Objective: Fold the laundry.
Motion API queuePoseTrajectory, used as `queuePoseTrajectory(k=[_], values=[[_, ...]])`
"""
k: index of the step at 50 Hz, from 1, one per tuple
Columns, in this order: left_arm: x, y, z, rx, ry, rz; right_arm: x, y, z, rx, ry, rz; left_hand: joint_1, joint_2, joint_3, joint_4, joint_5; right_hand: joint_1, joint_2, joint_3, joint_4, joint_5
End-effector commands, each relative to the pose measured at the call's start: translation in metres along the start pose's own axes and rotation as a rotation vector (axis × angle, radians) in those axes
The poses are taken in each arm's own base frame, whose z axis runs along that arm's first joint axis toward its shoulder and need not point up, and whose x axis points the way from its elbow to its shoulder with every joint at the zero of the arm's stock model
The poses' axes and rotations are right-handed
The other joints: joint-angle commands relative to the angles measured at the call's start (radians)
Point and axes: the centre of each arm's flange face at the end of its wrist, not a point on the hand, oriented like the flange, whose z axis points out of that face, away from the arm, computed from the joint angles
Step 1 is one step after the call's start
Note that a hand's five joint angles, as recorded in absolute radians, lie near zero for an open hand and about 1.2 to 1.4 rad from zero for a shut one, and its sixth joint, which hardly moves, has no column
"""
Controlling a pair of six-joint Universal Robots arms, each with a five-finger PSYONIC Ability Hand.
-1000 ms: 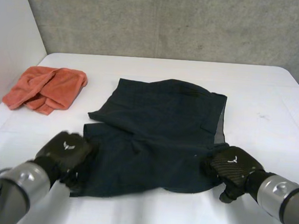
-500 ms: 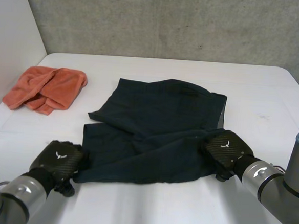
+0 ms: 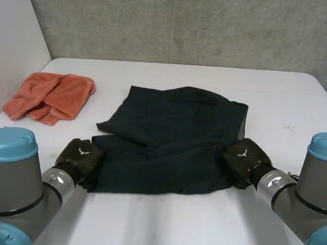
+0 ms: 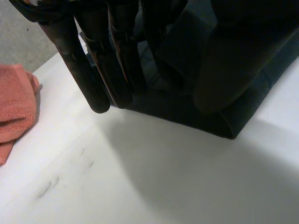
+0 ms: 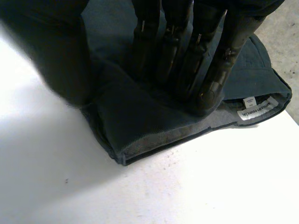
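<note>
Dark navy shorts [image 3: 174,131] lie spread in the middle of the white table [image 3: 161,229], partly folded over themselves. My left hand [image 3: 81,155] is at their near left corner. In its wrist view the fingers [image 4: 98,60] lie on top of the shorts [image 4: 196,116] and the thumb pinches a fold against them. My right hand [image 3: 242,156] is at the near right corner, where its fingers [image 5: 187,60] press on the shorts [image 5: 140,121] and a raised fold sits pinched against the thumb.
A crumpled orange towel [image 3: 50,95] lies at the far left of the table, apart from the shorts; it also shows beside my left hand as the orange towel [image 4: 14,102]. A white label [image 5: 254,108] sits inside the waistband. A wall stands behind the table.
Both hands have slid away from me along the table, drawing the near hem of the shorts with them, and their fingers have closed on the cloth.
</note>
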Motion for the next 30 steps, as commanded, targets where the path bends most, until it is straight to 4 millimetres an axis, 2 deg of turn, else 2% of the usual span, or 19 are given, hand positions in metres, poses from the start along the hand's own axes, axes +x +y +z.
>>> queuePoseTrajectory(k=[1,4,8,11,13,14,18,21,22,26,30], values=[[0.003,0.002,0.005,-0.005,0.014,0.016,0.006,-0.004,0.004,0.016,0.016,-0.017,0.467,0.474,0.481,0.478,0.486,0.706,0.577,0.571,0.569,0.610],[0.007,-0.001,0.003,0.005,0.023,0.032,0.007,-0.005,0.002,0.010,0.021,-0.010,0.467,0.474,0.481,0.478,0.486,0.706,0.577,0.571,0.569,0.610],[0.012,-0.017,-0.014,0.043,0.038,0.069,0.007,-0.011,-0.008,0.006,0.016,-0.016,0.467,0.474,0.481,0.478,0.486,0.706,0.577,0.571,0.569,0.610],[0.010,-0.033,-0.046,0.060,0.050,0.139,0.012,-0.026,-0.038,-0.069,-0.033,0.005,0.467,0.474,0.481,0.478,0.486,0.706,0.577,0.571,0.569,0.610],[0.009,-0.036,-0.058,0.050,0.057,0.166,0.009,-0.029,-0.051,-0.126,-0.084,0.020,0.467,0.474,0.481,0.478,0.486,0.706,0.577,0.571,0.569,0.610],[0.007,-0.038,-0.070,0.040,0.062,0.193,0.006,-0.032,-0.066,-0.187,-0.141,0.034,0.467,0.474,0.481,0.478,0.486,0.706,0.577,0.571,0.569,0.610],[0.004,-0.041,-0.098,-0.006,0.089,0.252,0.006,-0.039,-0.093,-0.305,-0.230,0.046,0.467,0.474,0.481,0.478,0.486,0.706,0.577,0.571,0.569,0.610],[0.004,-0.041,-0.113,-0.044,0.111,0.286,0.010,-0.046,-0.107,-0.332,-0.240,0.023,0.467,0.474,0.481,0.478,0.486,0.706,0.577,0.571,0.569,0.610],[0.003,-0.042,-0.120,-0.061,0.123,0.303,0.014,-0.054,-0.118,-0.317,-0.229,-0.008,0.467,0.474,0.481,0.478,0.486,0.706,0.577,0.571,0.569,0.610],[-0.001,-0.050,-0.134,-0.054,0.126,0.309,0.019,-0.068,-0.138,-0.284,-0.204,-0.054,0.467,0.474,0.481,0.478,0.486,0.706,0.577,0.571,0.569,0.610],[-0.005,-0.061,-0.129,0.007,0.093,0.302,0.024,-0.069,-0.139,-0.270,-0.197,-0.045,0.467,0.474,0.481,0.478,0.486,0.706,0.577,0.571,0.569,0.610]])
